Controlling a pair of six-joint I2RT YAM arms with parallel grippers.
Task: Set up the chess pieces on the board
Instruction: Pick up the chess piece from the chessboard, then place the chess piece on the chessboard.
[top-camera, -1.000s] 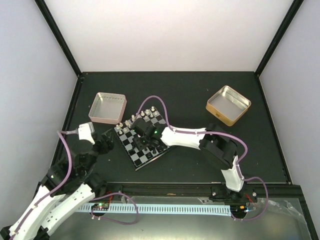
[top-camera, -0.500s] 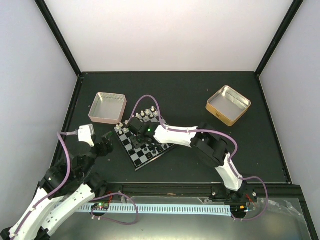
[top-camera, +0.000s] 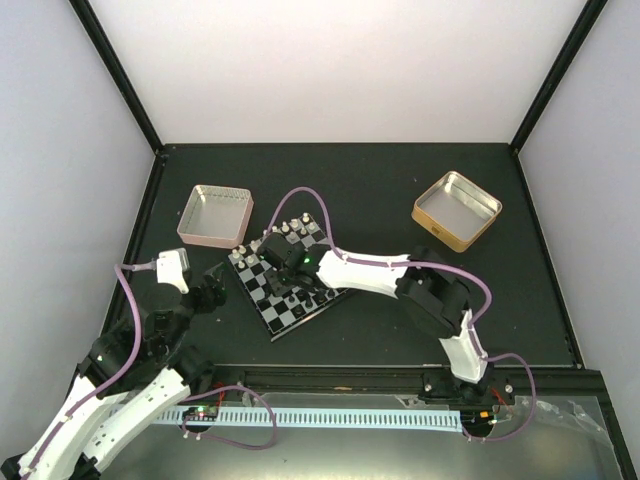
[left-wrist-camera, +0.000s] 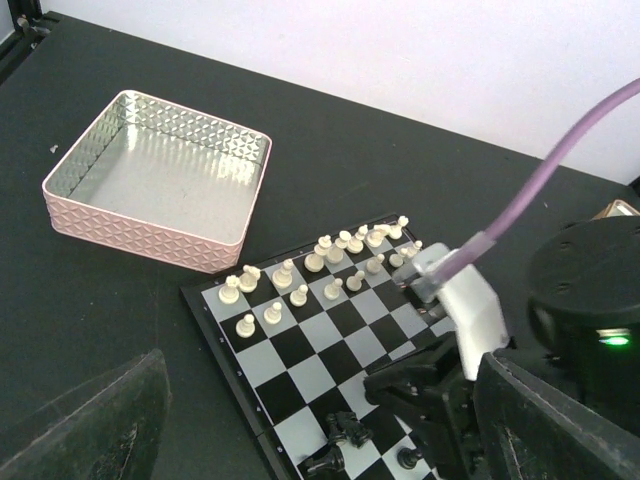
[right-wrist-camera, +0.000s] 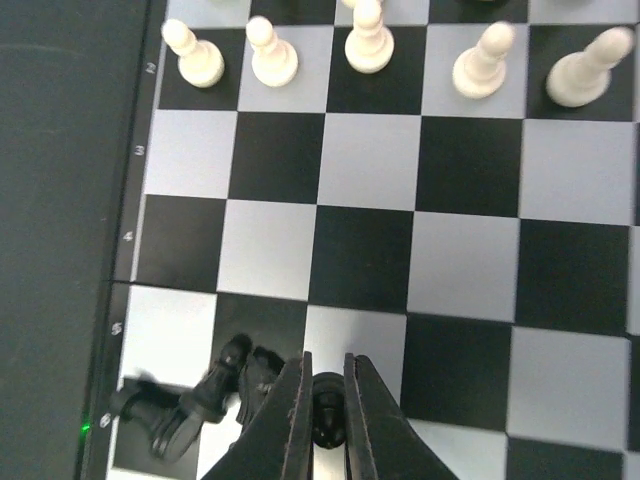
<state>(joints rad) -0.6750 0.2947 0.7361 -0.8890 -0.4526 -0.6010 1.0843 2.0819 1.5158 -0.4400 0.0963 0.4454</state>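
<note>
The board lies tilted at mid-table. Pale chess pieces stand in two rows along its far edge, and show too in the left wrist view and the right wrist view. My right gripper is low over the board's near side, shut on a small black piece between its fingertips. Just left of it, two black pieces lie tipped over on the board. My left gripper hovers open off the board's left edge, with nothing between its fingers.
A pink tin stands empty behind the board on the left; its wall comes close to the board's corner. A gold tin sits at the back right. The right arm stretches across the board's right side.
My right gripper has closed on the black piece after shifting slightly over the board's near side. The left arm has barely moved.
</note>
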